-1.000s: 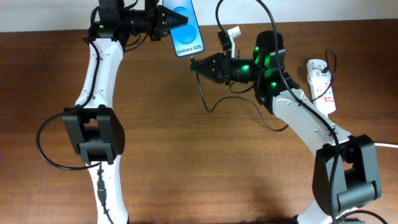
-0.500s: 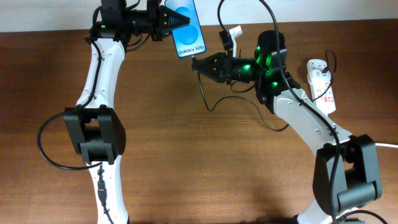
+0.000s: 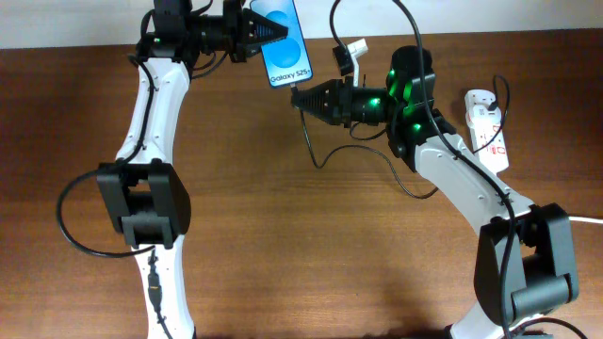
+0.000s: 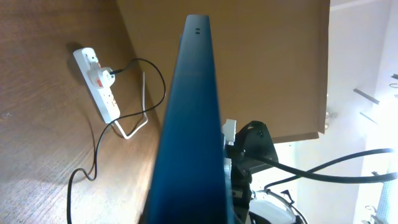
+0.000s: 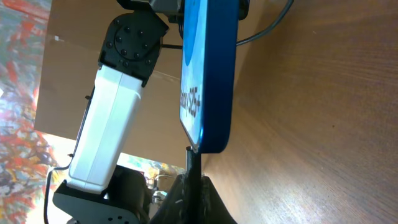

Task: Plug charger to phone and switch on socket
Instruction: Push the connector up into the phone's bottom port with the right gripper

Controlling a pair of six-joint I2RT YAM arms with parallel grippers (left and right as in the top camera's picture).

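My left gripper (image 3: pixel 256 30) is shut on the phone (image 3: pixel 283 40), held above the table's far edge, blue screen up; it fills the left wrist view (image 4: pixel 193 124) edge-on. My right gripper (image 3: pixel 303 97) is shut on the charger plug (image 3: pixel 298 92), whose tip touches the phone's bottom end (image 5: pixel 189 149). The thin black charger cable (image 3: pixel 320 155) loops across the table to the white adapter on the socket (image 3: pixel 488 127) at the right, also in the left wrist view (image 4: pixel 99 81).
The socket's thick white cord (image 4: pixel 134 118) bends beside the strip. A white bracket on the right gripper holds its wrist camera. Both arm bases stand at the near edge of the brown wooden table (image 3: pixel 311 245).
My right gripper has barely moved, with the plug still at the phone's bottom end. The phone shifted slightly.
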